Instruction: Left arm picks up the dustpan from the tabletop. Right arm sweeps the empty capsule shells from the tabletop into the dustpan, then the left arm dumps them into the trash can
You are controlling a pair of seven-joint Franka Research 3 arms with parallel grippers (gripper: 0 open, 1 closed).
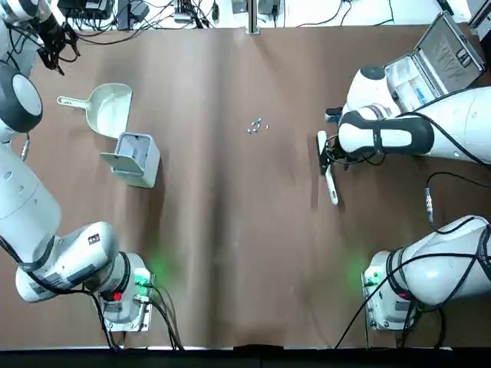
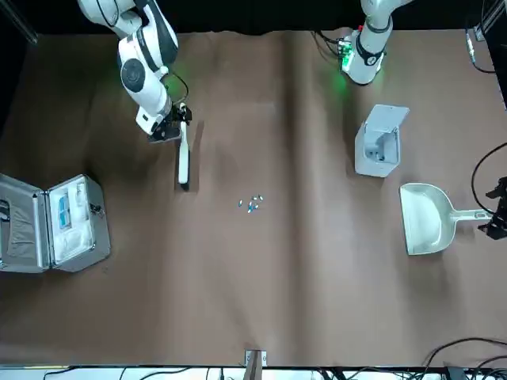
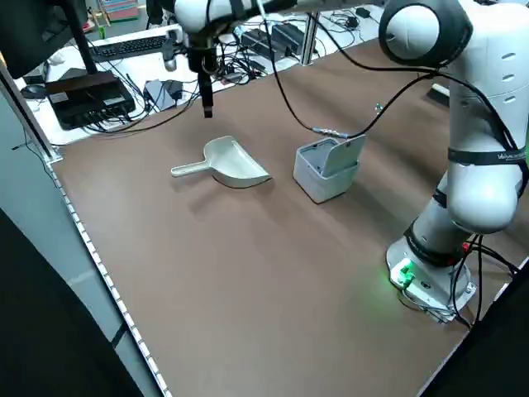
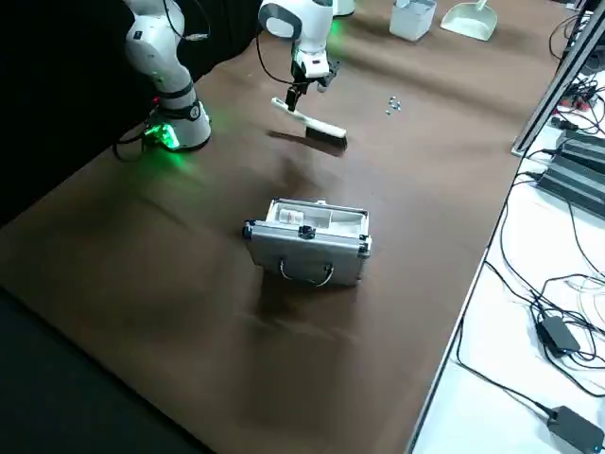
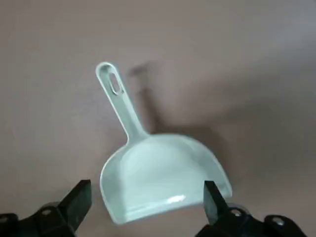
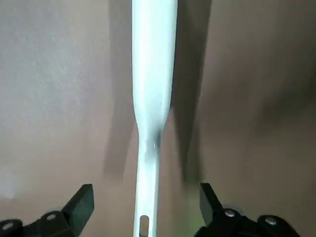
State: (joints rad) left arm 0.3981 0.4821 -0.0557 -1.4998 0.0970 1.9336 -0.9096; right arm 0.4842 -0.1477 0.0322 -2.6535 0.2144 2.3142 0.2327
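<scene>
The cream-white dustpan (image 1: 107,107) lies flat on the brown tabletop (image 1: 230,230) at the far left, its handle pointing to the left edge. My left gripper (image 5: 146,192) hovers open above it (image 5: 158,182), holding nothing; from the left side it (image 3: 207,99) hangs well over the pan (image 3: 223,163). The capsule shells (image 1: 257,125) form a tiny cluster mid-table. My right gripper (image 6: 145,195) is open, its fingers astride the handle of the white brush (image 6: 150,98), which rests on the table (image 1: 331,176). The grey trash can (image 1: 134,157) stands near the dustpan, lid up.
An open silver case (image 1: 433,61) sits at the far right behind the right arm. Cables and electronics (image 3: 91,87) lie beyond the table's far edge. Both arm bases (image 1: 126,295) stand at the near edge.
</scene>
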